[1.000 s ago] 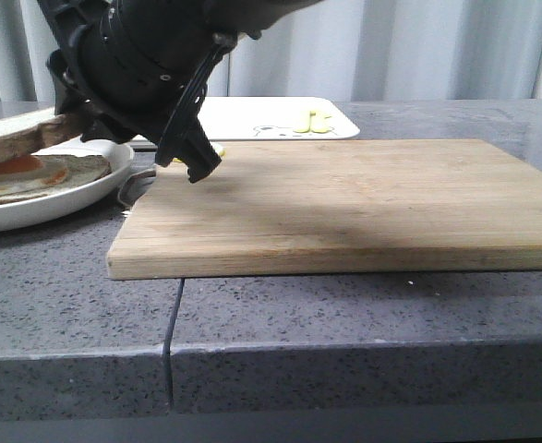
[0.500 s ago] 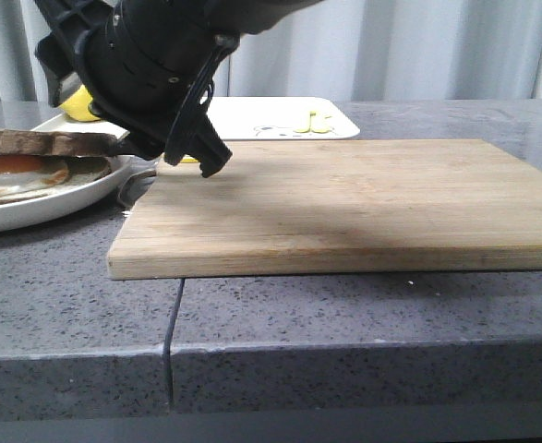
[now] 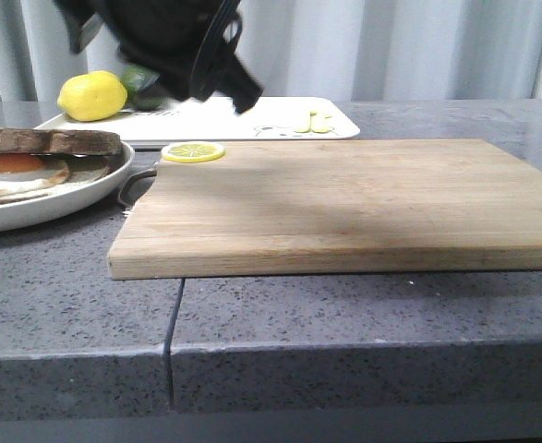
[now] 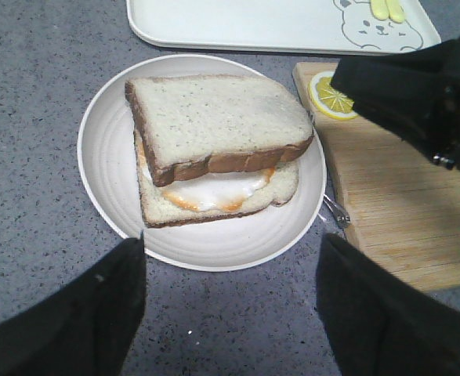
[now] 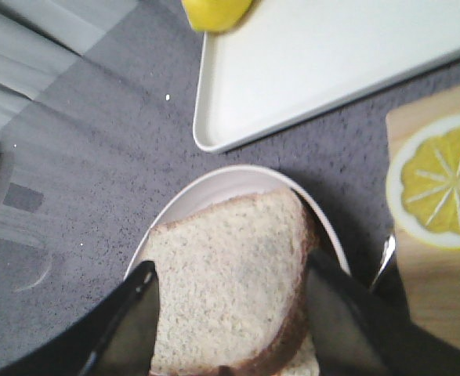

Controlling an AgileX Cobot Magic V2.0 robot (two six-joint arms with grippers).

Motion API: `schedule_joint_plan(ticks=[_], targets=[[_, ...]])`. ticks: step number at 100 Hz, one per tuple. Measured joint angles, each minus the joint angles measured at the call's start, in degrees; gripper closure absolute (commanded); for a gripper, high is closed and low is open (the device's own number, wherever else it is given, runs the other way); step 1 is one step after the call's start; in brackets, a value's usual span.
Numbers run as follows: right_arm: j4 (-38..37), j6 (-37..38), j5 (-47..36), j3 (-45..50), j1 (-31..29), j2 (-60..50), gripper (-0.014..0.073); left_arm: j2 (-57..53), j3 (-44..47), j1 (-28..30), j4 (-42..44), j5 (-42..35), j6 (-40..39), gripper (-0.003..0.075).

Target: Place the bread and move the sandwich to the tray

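The sandwich sits on a round white plate at the left of the counter. Its top bread lies flat over a fried egg and a lower slice. From the front, the orange yolk shows below the bread. My right gripper hangs open above the bread, touching nothing, and shows high up in the front view. My left gripper is open over bare counter beside the plate. The white tray with its bear drawing lies just behind the plate.
A wooden cutting board fills the middle and right, with a lemon slice on its far left corner. Its metal handle points at the plate. A whole lemon rests on the tray's left end.
The bread went from tilted in my right gripper to lying flat on the egg. The right gripper let go of it, opened and rose up and to the right.
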Motion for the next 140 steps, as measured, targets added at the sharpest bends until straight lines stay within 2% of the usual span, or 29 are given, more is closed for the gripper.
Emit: schedule_joint_plan(ticks=[13, 30, 65, 77, 101, 118, 140], targets=[[-4.1, -3.4, -0.9, 1.3, -1.7, -4.4, 0.0165, 0.0, 0.0, 0.0, 0.0, 0.0, 0.0, 0.0281], [-14.1, -4.5, -0.3, 4.8, -6.9, -11.9, 0.0165, 0.0, 0.0, 0.0, 0.0, 0.0, 0.0, 0.0281], [-37.5, -3.9, 6.9, 15.9, -24.8, -29.6, 0.0165, 0.0, 0.0, 0.0, 0.0, 0.0, 0.0, 0.0281], [-46.7, 1.2, 11.1, 20.6, -32.2, -35.7, 0.0165, 0.0, 0.0, 0.0, 0.0, 0.0, 0.0, 0.0281], [-69.9, 19.5, 17.1, 30.2, -43.2, -49.0, 0.0165, 0.0, 0.0, 0.0, 0.0, 0.0, 0.0, 0.0281], [-82.0, 28.3, 18.4, 37.2, -45.9, -57.9, 0.0165, 0.0, 0.0, 0.0, 0.0, 0.0, 0.0, 0.0281], [-89.4, 35.1, 19.9, 44.8, -46.0, -68.7, 0.0165, 0.0, 0.0, 0.0, 0.0, 0.0, 0.0, 0.0281]])
